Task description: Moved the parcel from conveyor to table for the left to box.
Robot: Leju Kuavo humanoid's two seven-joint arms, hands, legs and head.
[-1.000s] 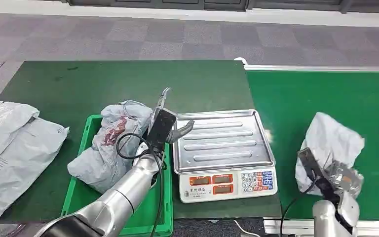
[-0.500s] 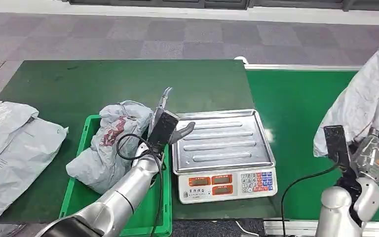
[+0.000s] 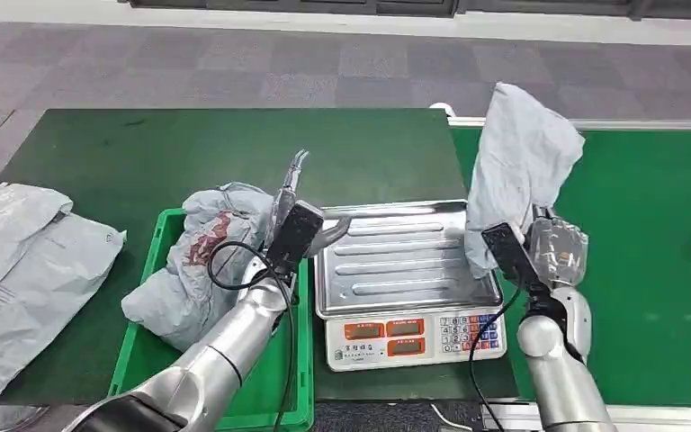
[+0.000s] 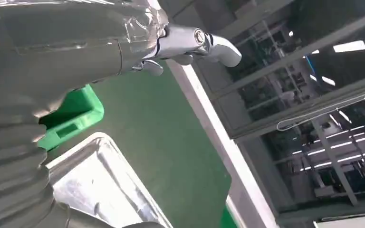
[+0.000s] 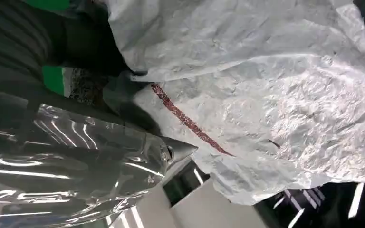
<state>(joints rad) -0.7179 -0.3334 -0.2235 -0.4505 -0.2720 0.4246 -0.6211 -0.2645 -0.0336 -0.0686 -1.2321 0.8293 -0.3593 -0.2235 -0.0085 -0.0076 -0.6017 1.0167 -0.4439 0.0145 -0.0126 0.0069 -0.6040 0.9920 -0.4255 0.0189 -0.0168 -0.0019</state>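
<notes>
Grey plastic parcel, crumpled, gripped from below by right hand, held upright in the air over the right edge of the steel scale on the table; left hand, fingers spread and empty, above green bin holding another grey bag; conveyor alongside

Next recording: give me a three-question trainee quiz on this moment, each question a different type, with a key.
1. True or false: the right hand holds the crumpled grey plastic parcel off the surfaces.
2. What lies in the green plastic crate? A) another grey bag B) a cardboard box C) nothing
3. Fill in: the left hand is beside the steel tray of the white ____.

Key: 1 true; 2 A; 3 scale.
</notes>
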